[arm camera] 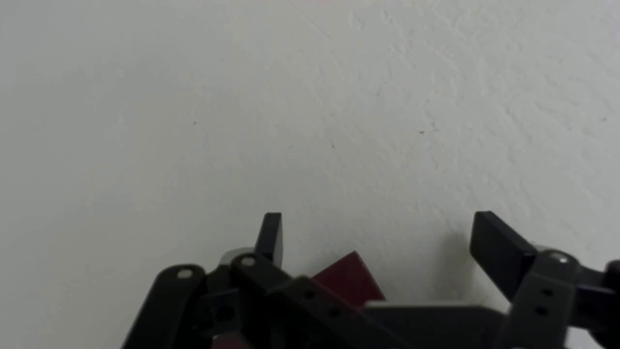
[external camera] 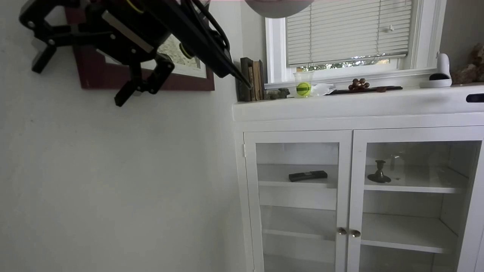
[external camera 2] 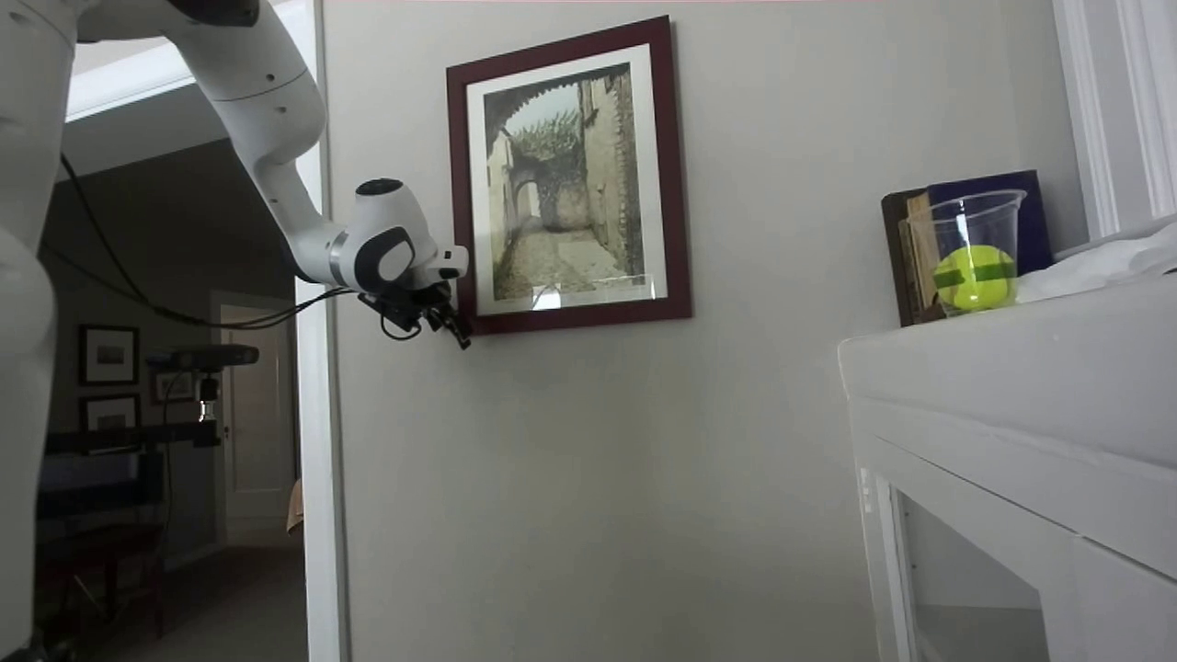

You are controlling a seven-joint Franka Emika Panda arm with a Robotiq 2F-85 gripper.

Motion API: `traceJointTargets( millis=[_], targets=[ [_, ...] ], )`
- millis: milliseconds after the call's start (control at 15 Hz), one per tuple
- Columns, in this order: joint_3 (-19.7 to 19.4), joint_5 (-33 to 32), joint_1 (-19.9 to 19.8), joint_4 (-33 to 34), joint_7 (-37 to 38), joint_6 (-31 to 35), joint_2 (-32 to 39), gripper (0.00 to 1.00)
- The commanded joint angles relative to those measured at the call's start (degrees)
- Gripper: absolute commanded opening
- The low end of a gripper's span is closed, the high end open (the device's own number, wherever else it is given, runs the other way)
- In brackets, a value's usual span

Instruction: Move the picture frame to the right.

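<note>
The picture frame (external camera 2: pixel 565 184), dark reddish-brown with a white mat around a print of an arched stone passage, hangs on the wall. In an exterior view its lower part (external camera: pixel 181 81) shows behind the arm, which hides much of it. My gripper (external camera 2: pixel 452 329) is at the frame's lower left corner. In the wrist view one dark red corner (arm camera: pixel 351 280) shows low between the two fingers of the open gripper (arm camera: pixel 377 228), apart from both fingertips. The gripper (external camera: pixel 79 85) also shows with fingers spread wide in an exterior view. I cannot tell whether it touches the frame.
A white cabinet (external camera: pixel 295 122) with glass doors stands right of the frame. On its ledge are old books (external camera: pixel 251 81) and a clear cup (external camera: pixel 303 85) with a yellow-green ball. A window with blinds (external camera: pixel 348 34) is above. A doorway trim (external camera 2: pixel 326 460) is left of the wall.
</note>
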Motion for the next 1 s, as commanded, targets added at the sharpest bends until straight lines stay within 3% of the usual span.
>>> traceJointTargets(
  millis=[0, 933],
  targets=[
    [-0.6, -0.6, 0.6, 0.1, 0.6, -0.2, 0.0, 1.00],
    [2.5, 3.0, -2.0, -0.5, -4.3, 4.1, -0.4, 1.00]
  ],
)
